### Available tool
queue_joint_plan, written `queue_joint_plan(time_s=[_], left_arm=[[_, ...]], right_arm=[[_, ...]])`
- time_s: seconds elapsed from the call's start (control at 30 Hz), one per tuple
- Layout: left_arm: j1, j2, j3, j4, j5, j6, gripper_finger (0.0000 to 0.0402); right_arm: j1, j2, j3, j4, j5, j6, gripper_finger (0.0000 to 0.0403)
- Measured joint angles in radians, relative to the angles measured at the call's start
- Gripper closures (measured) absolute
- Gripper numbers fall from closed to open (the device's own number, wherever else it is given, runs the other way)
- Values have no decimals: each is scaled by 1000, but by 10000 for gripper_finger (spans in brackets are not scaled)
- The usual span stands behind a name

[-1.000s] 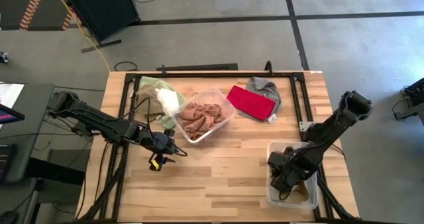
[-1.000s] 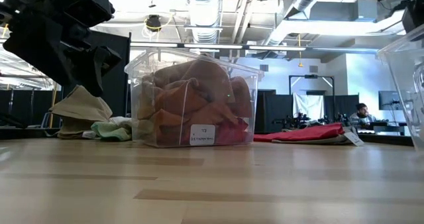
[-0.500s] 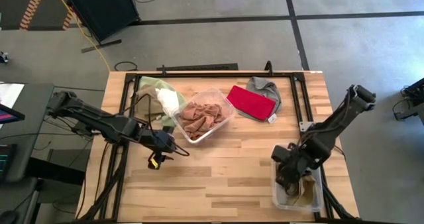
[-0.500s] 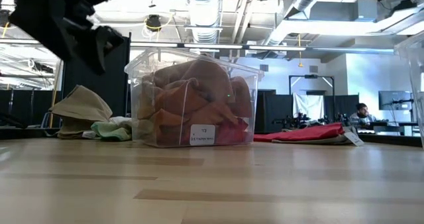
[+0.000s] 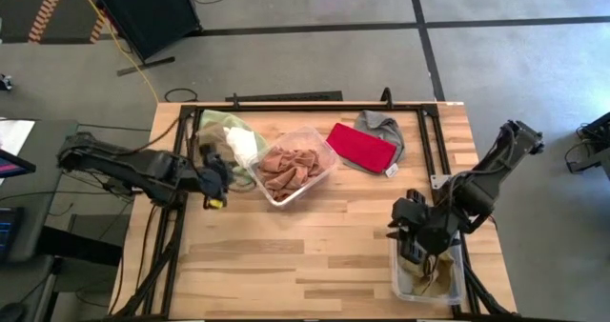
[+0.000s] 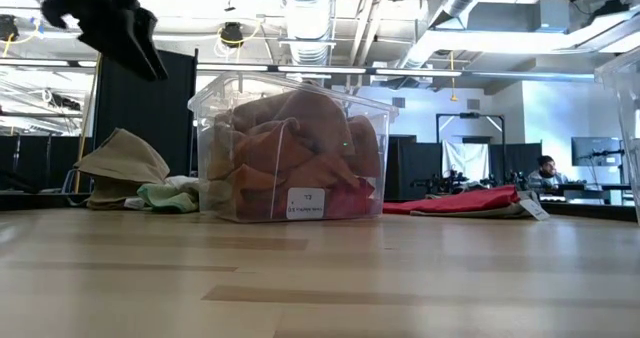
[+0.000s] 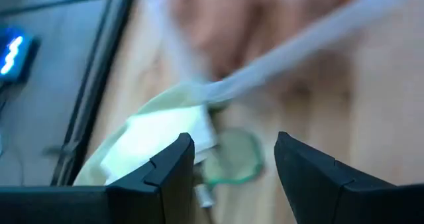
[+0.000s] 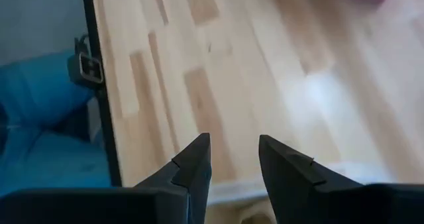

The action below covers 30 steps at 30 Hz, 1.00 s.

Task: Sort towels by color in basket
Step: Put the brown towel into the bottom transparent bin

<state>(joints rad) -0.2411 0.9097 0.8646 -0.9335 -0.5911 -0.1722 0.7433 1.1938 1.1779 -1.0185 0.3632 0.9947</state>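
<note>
Left end effector (image 5: pixel 212 174): above the worktop's (image 5: pixel 315 255) left part, just beside the pale green and white soft cloths (image 5: pixel 233 139); fingers apart, nothing between them
Right end effector (image 5: pixel 410 229): over the near-right clear plastic bin (image 5: pixel 456 286), which contains a tan-brown cloth (image 5: pixel 434 282); fingers parted a little, holding nothing
Middle clear plastic bin (image 5: pixel 324 174): filled with rust-orange towels (image 5: pixel 291 165)
Flat red towel (image 5: pixel 360 147): on the worktop at the far side, lying partly over a grey cloth (image 5: pixel 381 125)

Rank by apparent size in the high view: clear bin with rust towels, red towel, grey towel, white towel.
1. clear bin
2. red towel
3. grey towel, only partly visible under the red one
4. white towel
Grey and white look close; I wouldn't rank those firmly.
</note>
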Motion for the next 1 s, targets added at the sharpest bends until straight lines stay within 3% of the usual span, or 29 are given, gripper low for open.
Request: queue_joint_plan(time_s=[0.13,0.37,0.63,0.83,1.0], left_arm=[[110,-42,0,-31,-17,-27,202],[310,-61,0,-56,-12,20,202],[548,-58,-1,-42,87,117,198],[746,-43,-1,-15,198,206,173],[892,14,-1,22,221,252,145]], right_arm=[[-12,0,9,8,57,-63,249],[-40,5,9,14,63,-135,249],[-46,4,9,54,93,-215,249],[-46,5,9,64,122,-247,249],[-46,4,9,64,138,-258,249]])
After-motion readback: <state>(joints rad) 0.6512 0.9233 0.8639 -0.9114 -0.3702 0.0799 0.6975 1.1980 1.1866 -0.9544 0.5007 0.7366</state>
